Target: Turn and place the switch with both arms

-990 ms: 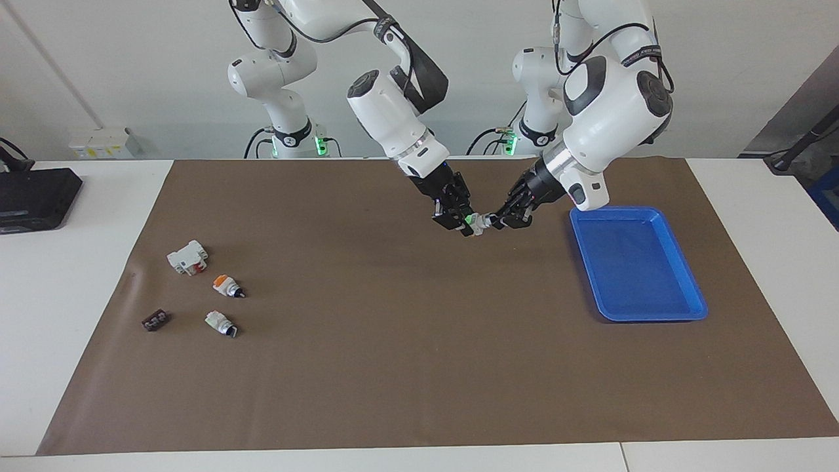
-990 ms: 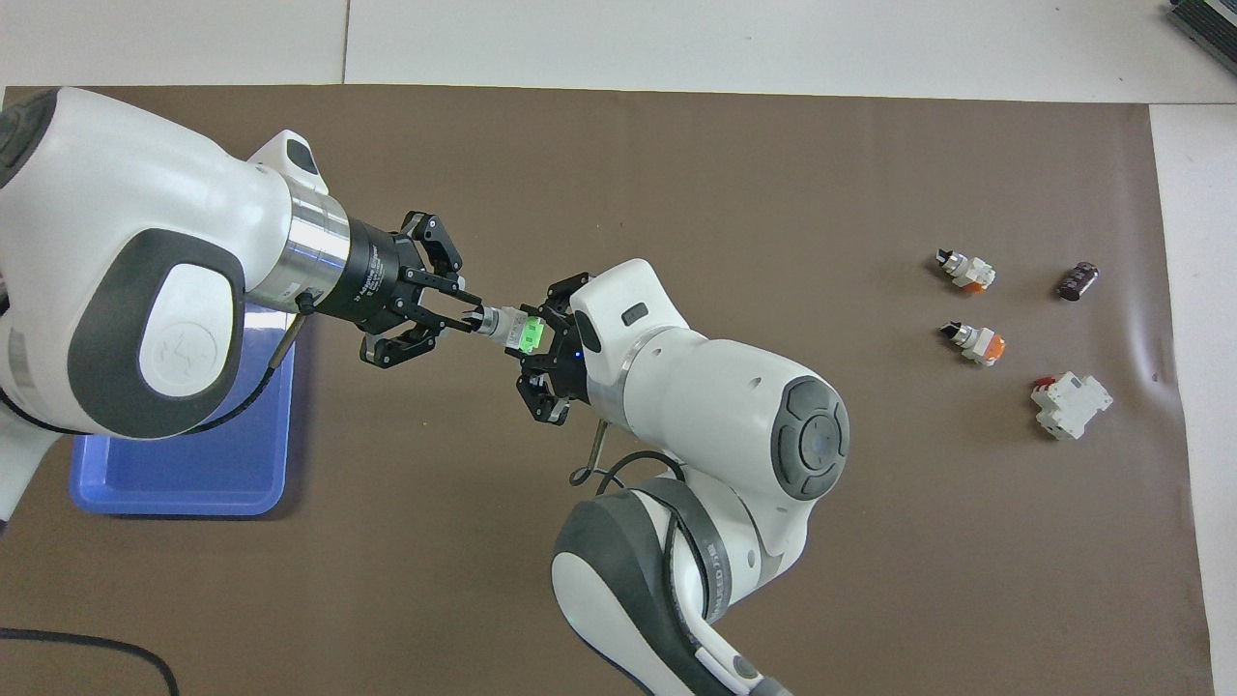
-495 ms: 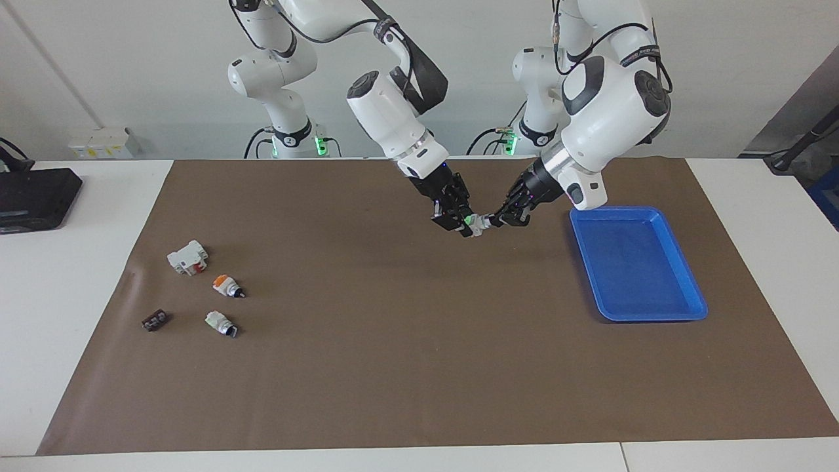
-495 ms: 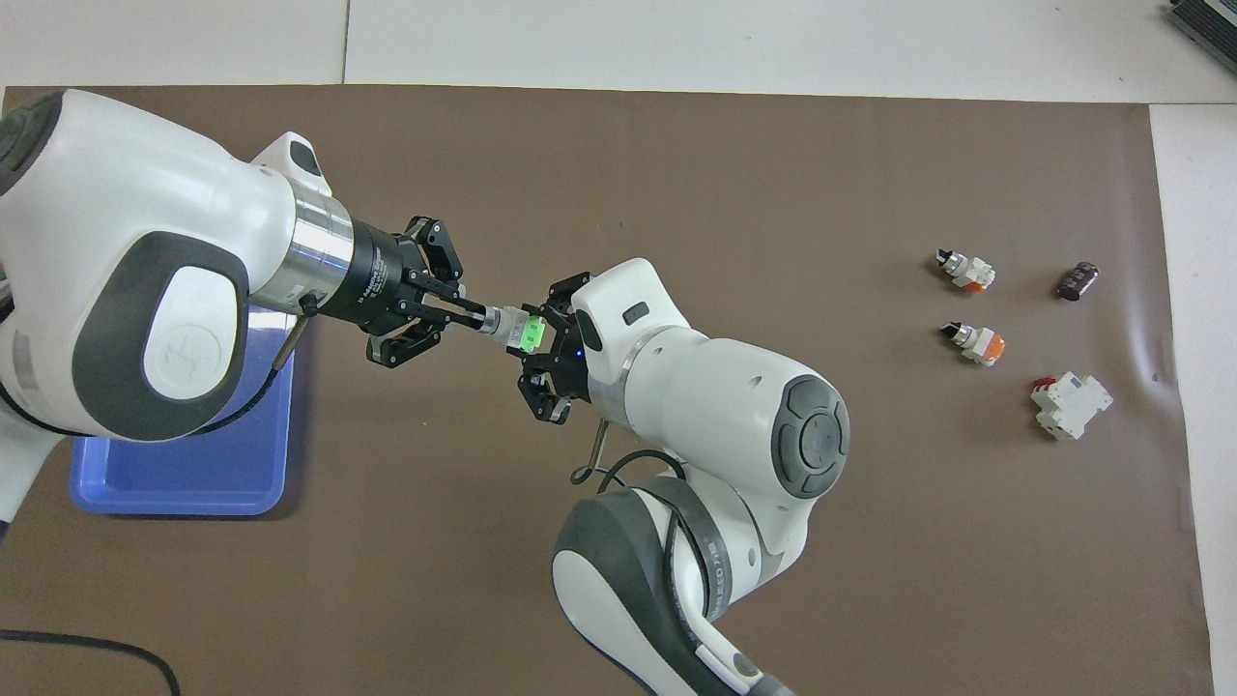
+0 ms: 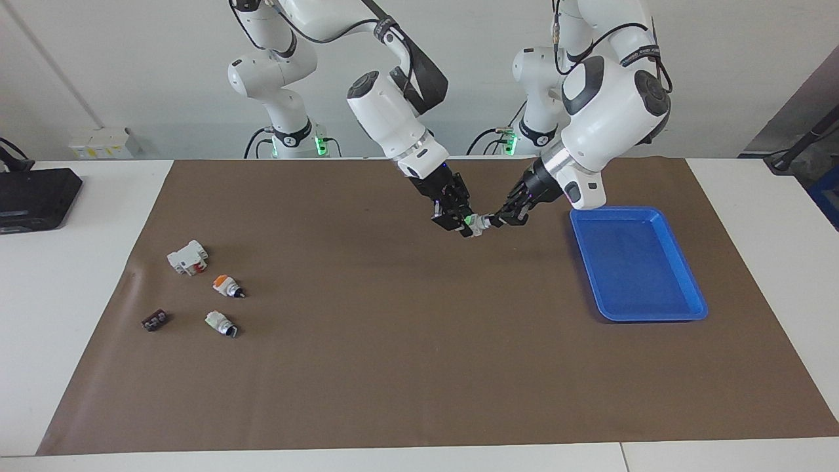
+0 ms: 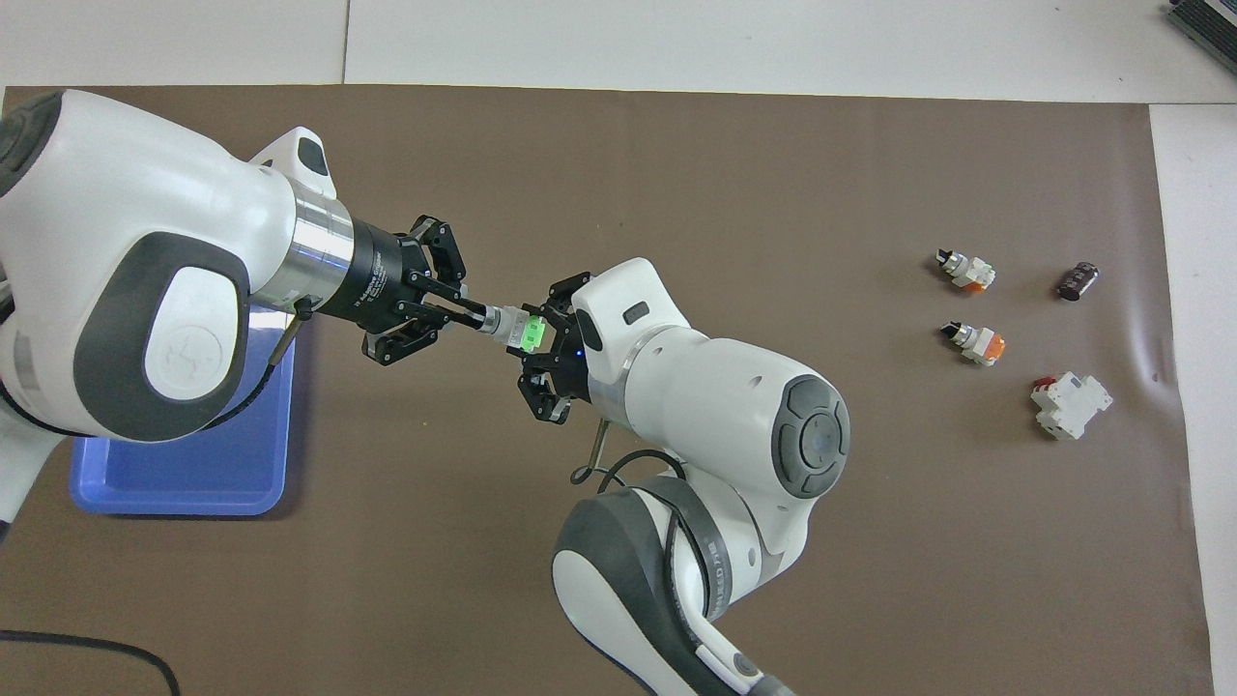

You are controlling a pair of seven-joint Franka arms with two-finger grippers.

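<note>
The switch (image 5: 478, 224) (image 6: 510, 326), white with a bright green block on one end, hangs in the air over the middle of the brown mat, held level between the two arms. My right gripper (image 5: 464, 223) (image 6: 537, 336) is shut on its green end. My left gripper (image 5: 493, 221) (image 6: 475, 318) meets it from the blue tray's side, with its fingertips shut on the knob end. The knob itself is hidden between those fingertips.
A blue tray (image 5: 682, 275) (image 6: 174, 493) lies on the mat at the left arm's end. At the right arm's end lie a white block with red (image 5: 187, 257), an orange-ended switch (image 5: 226, 285), another small switch (image 5: 219, 322) and a dark part (image 5: 155, 320).
My left gripper's fingers have closed onto the switch's knob end, and its wrist has turned a little. The right gripper and the switch have stayed in place.
</note>
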